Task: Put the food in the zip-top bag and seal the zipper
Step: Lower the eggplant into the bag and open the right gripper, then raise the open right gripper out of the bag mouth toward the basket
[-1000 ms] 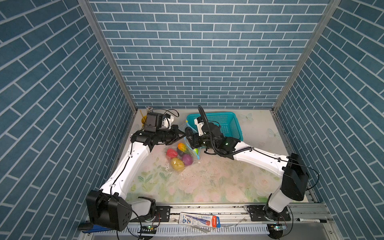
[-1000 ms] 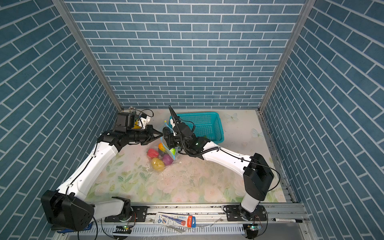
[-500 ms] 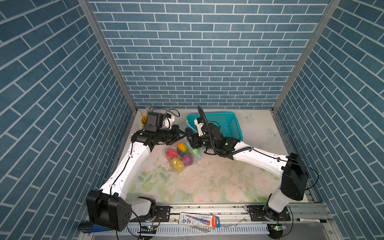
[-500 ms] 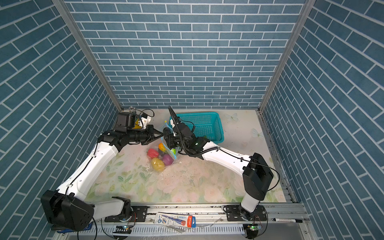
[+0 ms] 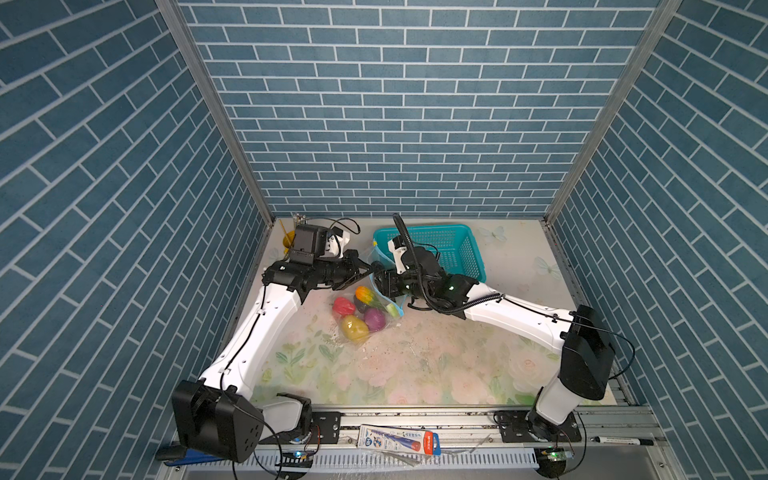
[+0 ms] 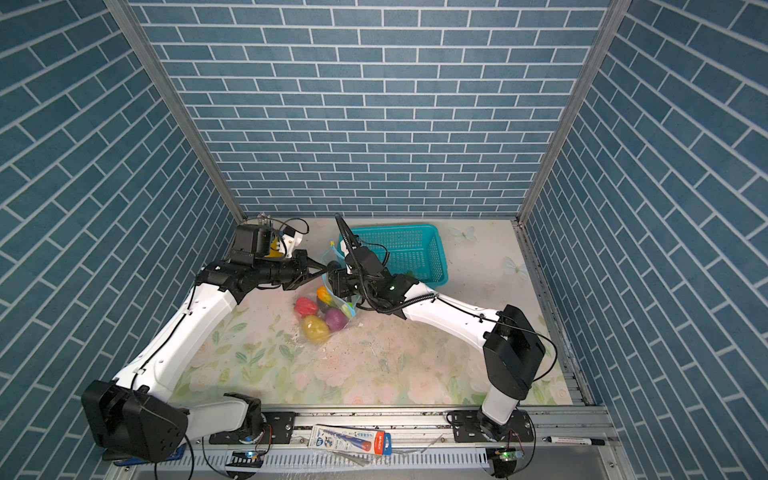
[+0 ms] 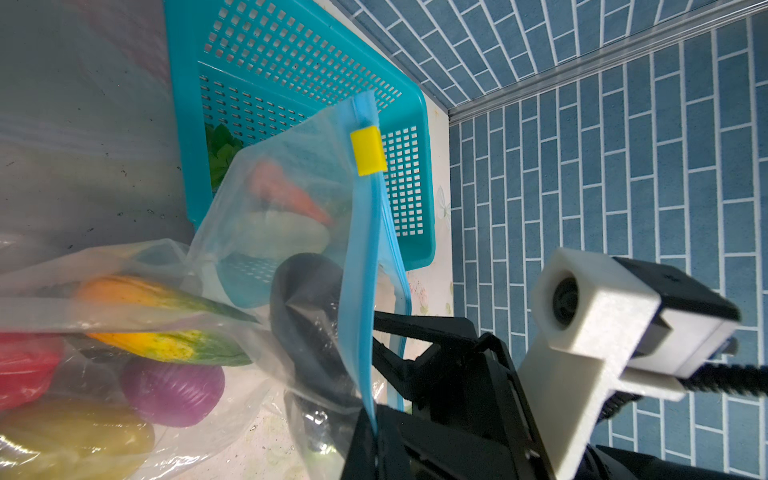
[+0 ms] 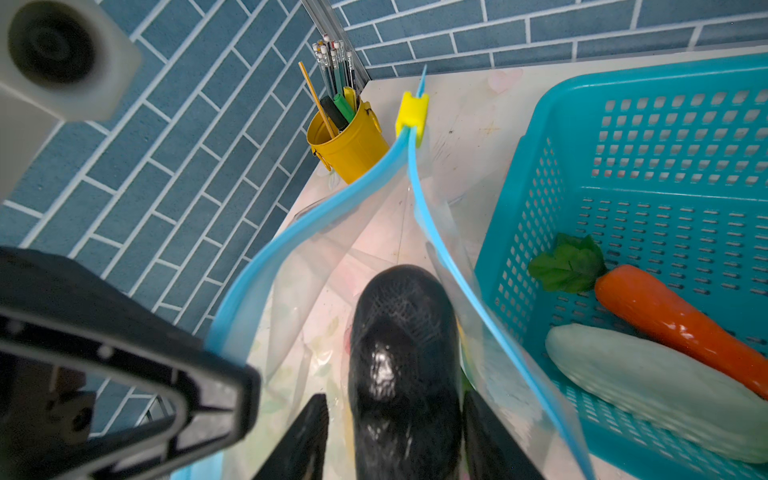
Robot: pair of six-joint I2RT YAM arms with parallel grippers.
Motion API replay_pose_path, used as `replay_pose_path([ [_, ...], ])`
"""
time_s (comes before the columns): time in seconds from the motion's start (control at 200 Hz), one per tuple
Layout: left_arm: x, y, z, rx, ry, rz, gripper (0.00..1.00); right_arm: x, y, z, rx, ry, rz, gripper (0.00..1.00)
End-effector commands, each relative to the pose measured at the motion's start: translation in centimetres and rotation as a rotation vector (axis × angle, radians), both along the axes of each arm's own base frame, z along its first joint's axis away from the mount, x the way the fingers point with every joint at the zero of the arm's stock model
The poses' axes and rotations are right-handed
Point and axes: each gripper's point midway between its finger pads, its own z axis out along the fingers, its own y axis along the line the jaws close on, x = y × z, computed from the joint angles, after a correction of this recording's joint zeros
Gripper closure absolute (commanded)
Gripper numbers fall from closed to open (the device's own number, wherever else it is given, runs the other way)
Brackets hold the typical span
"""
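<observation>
The clear zip-top bag (image 5: 358, 309) lies at the table's middle, its mouth raised between both grippers. My left gripper (image 7: 376, 409) is shut on the light-blue zipper (image 7: 360, 257), below the yellow slider (image 7: 365, 150). My right gripper (image 8: 395, 415) reaches into the mouth, open, with the dark eggplant (image 8: 401, 332) between its fingers and a gap on one side. Food inside includes a red pepper (image 5: 343, 305), yellow potato (image 5: 354, 327) and purple onion (image 5: 374, 319). A carrot (image 8: 673, 316), white radish (image 8: 648, 386) and green leaf (image 8: 567, 264) lie in the basket.
The teal perforated basket (image 5: 465, 249) stands right behind the bag, touching its far side. A yellow pen cup (image 8: 349, 145) sits in the back left corner. A flat packet (image 5: 399, 438) and a marker (image 5: 619, 440) lie on the front rail.
The right gripper's jaws have spread wider around the eggplant inside the bag mouth. Both arms and the bag have hardly shifted.
</observation>
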Motion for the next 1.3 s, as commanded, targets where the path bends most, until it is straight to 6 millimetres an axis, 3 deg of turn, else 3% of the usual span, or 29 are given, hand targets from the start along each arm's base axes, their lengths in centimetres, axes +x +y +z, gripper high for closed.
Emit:
replay_pose_path([
  [0.0, -0.1, -0.1, 1.5, -0.004, -0.039, -0.006, 1.0, 0.0, 0.4, 0.2, 0.005, 0.001, 0.001, 0.46],
  [0.485, -0.4, 0.0, 2.4, -0.007, -0.056, -0.002, 1.0, 0.2, 0.3, 0.2, -0.01, -0.014, -0.004, 0.36],
  [0.81, -0.5, 0.0, 2.6, -0.007, -0.06, -0.002, 1.0, 0.5, -0.2, 1.3, -0.019, -0.052, -0.017, 0.29],
  [1.035, -0.6, 0.1, 2.9, -0.001, -0.066, -0.001, 1.0, 0.6, -0.4, 2.5, -0.021, -0.088, -0.016, 0.34],
  [1.13, -0.6, 0.1, 3.0, 0.0, -0.067, -0.003, 1.0, 0.8, -0.6, 2.9, -0.026, -0.105, -0.018, 0.43],
  [1.295, -0.7, 0.2, 3.2, 0.002, -0.072, -0.002, 1.0, 0.7, -0.4, 2.7, -0.032, -0.106, -0.011, 0.51],
])
